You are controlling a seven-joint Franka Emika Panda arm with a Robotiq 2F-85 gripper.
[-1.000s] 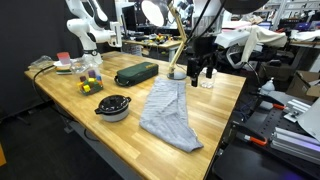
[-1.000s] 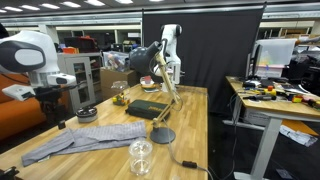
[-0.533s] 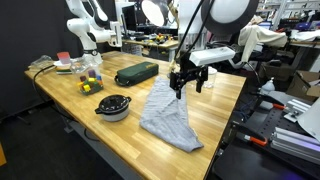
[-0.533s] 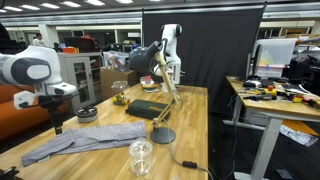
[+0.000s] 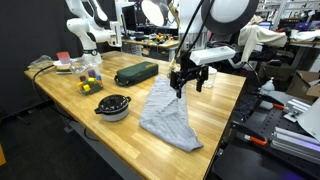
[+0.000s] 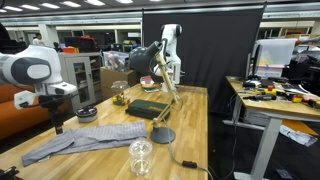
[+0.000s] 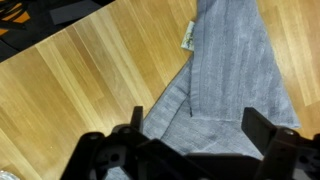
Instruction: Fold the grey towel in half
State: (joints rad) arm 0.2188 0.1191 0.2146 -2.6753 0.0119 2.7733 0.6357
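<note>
Fingers [image 5: 181,88] spread wide and holding nothing, I hang over the upper end of the grey towel [image 5: 168,115], just right of centre in an exterior view. In the wrist view my two dark tips stand at the bottom edge, well apart, and the towel [image 7: 225,80] runs from beneath them up to the top of the frame, with a small label [image 7: 187,40] showing at its left edge. I do not touch the fabric. The towel lies wrinkled on the wooden tabletop [image 5: 212,105], a long strip slanting from the centre toward the lower right. Left of it sits a dark lidded pot [image 5: 113,107], and above that a dark green zip case [image 5: 136,73]. In an exterior view the towel [image 6: 85,140] stretches across the lower left, with a glass jar [image 6: 141,157] near its right end.
</note>
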